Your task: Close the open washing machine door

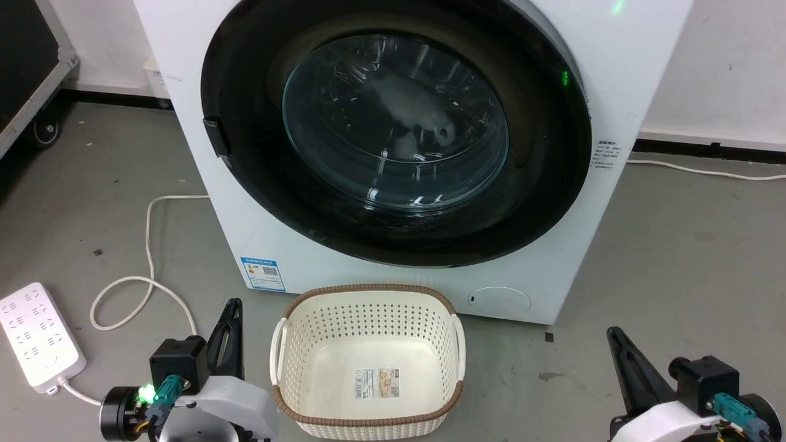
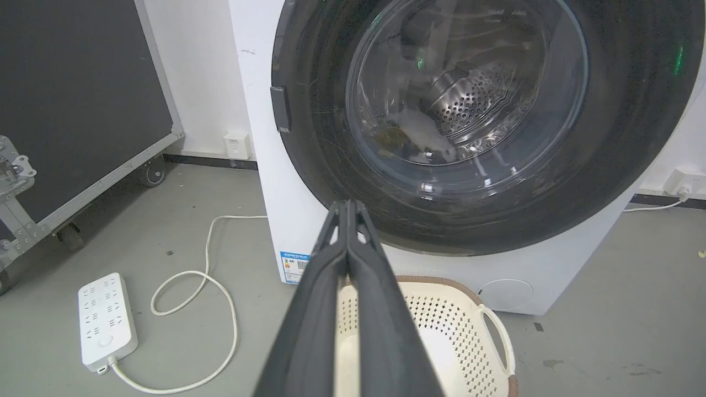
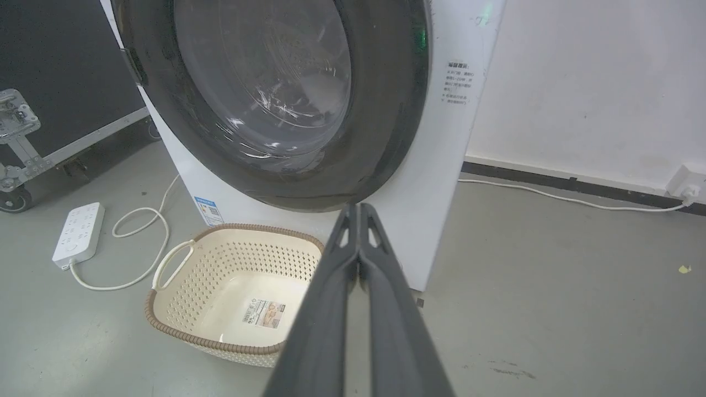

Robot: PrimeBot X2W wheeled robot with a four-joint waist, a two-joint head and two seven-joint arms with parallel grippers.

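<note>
One white front-loading washing machine, one round black-rimmed glass door sitting flush, one cream perforated basket lying before it, left hand and right hand both pressing fingers together.

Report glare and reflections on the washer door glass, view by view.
Head view: white streaks of glare cross the washing machine door, and a green light spot sits on its black rim. Left wrist view: glass clearest, steel drum readable through it. Right wrist view: oblique, pale sheen and streaks hide the inside.
</note>
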